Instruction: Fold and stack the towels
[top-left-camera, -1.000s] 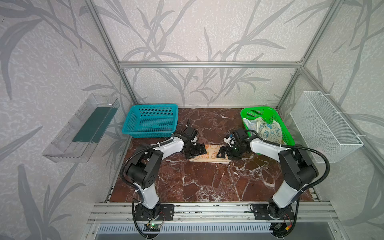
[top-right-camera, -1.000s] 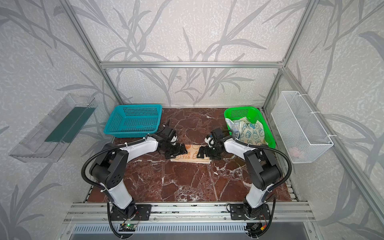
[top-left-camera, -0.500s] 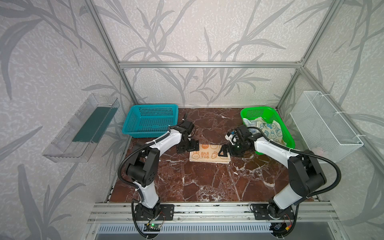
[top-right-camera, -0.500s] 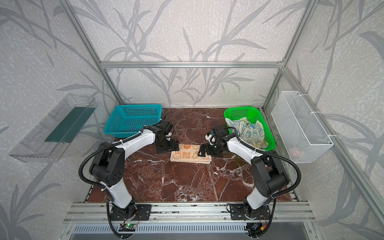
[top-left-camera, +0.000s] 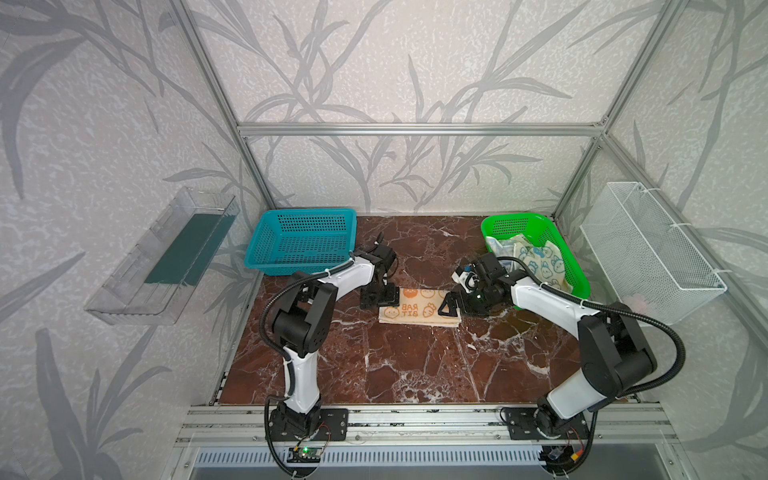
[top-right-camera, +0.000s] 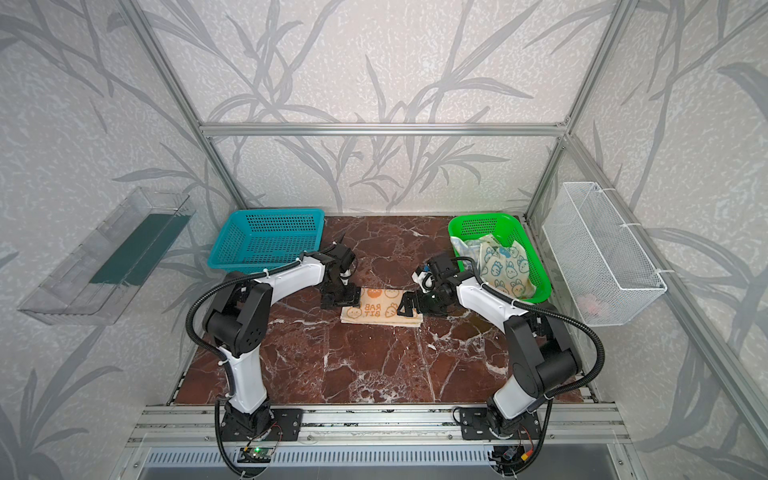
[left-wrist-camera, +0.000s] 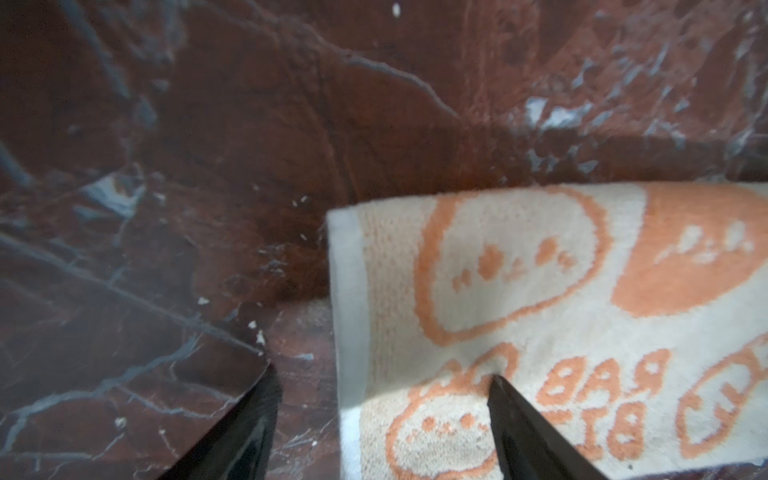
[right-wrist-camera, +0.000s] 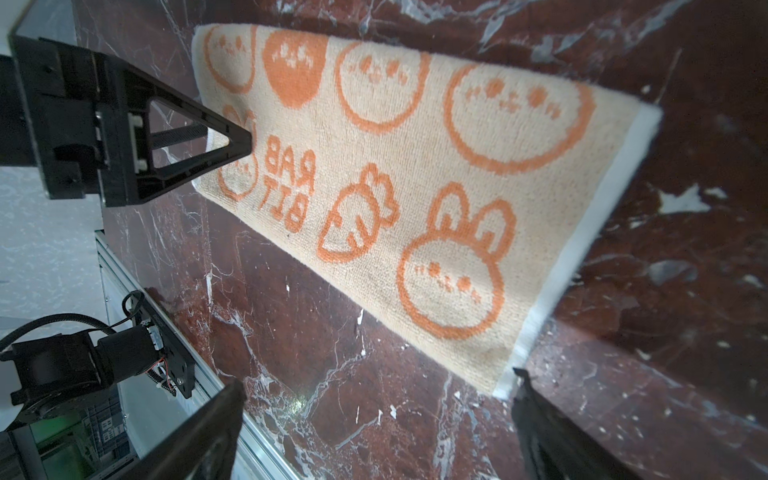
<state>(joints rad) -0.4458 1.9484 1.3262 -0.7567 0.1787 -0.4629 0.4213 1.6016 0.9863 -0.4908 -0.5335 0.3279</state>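
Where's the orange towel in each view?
Top view: towel mid-table, left of the green basket.
Top view: towel, same spot.
Left wrist: towel, with its hemmed end between the left fingers.
Right wrist: whole towel, with one corner by a right finger.
Shared landmark: RAB BIT lettering.

We find the near half of the marble table (top-left-camera: 415, 365) bare and open for passage. Mid-table, a folded peach towel (top-left-camera: 419, 309) lies flat, with our left gripper (top-left-camera: 380, 300) and right gripper (top-left-camera: 453, 305) crowding its two ends. A blue basket (top-left-camera: 307, 212) and a green basket (top-left-camera: 519, 217) fill the far corners, with bare marble between them.
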